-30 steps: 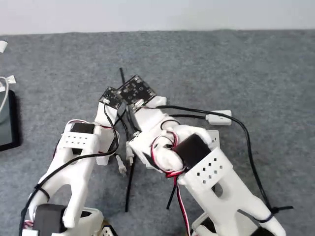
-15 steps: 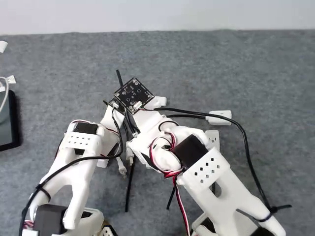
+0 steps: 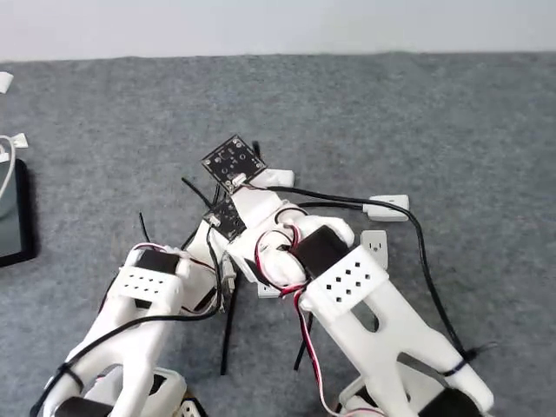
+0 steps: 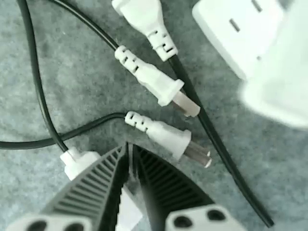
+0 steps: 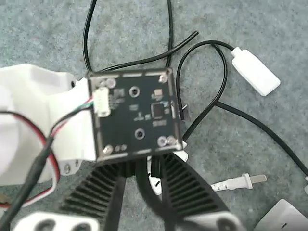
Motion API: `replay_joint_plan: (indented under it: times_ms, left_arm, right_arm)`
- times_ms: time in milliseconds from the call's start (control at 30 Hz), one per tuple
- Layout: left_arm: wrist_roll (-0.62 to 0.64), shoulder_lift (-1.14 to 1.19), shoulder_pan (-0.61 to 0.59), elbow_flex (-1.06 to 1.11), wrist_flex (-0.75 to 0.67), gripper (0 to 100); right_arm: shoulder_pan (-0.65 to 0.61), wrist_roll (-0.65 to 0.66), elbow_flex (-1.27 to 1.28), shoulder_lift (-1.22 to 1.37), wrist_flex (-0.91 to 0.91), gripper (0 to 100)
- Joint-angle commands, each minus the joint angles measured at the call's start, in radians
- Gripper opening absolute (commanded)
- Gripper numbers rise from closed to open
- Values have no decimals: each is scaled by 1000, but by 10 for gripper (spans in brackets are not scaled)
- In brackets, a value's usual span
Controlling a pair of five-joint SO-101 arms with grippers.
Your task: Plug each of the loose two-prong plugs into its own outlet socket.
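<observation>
Loose plugs [image 4: 168, 138], black cords [image 4: 220, 144] crossing, outlet [image 4: 236, 33] beside

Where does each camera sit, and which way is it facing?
High view: fixed above the table, looking down; the left arm and right arm reach in from the bottom edge.
Left wrist view: on the left arm, facing down past the left claw at loose plugs.
Right wrist view: on the right arm, facing past the right claw at a circuit board.
Shared: high and right wrist views both show the same white block.
</observation>
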Motion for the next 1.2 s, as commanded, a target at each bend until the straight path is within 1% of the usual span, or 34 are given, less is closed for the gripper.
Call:
replay_joint_plan:
  times_ms: [0,67,200,300,400,467,567,733,867,1167]
  left_arm:
    - [60,-28,0,2,-60,12]
    - [123,-28,-26,4,-84,12]
    - [203,-35,-94,-1,-138,12]
    - [281,-37,-126,-5,-164,12]
    - [327,-37,-152,-7,-189,12]
    - [331,-37,-166,-21,-183,12]
    - [330,-37,-173,-25,-183,12]
    - [328,-37,-172,-25,-183,12]
    - [327,-37,-172,-25,-183,12]
    - [327,-34,-172,-25,-183,12]
  right_arm:
    - [35,-2,-26,-1,-22,8]
    - [50,-23,-26,-1,-22,9]
    - [81,-61,9,10,-50,9]
    - [102,-118,104,42,-163,9]
    - [105,-166,210,64,-295,9]
    - [107,-181,253,65,-349,9]
    - [108,-183,265,65,-367,9]
    - [154,-183,270,65,-357,9]
    - [174,-181,265,58,-311,9]
    - [134,-186,338,-65,-306,9]
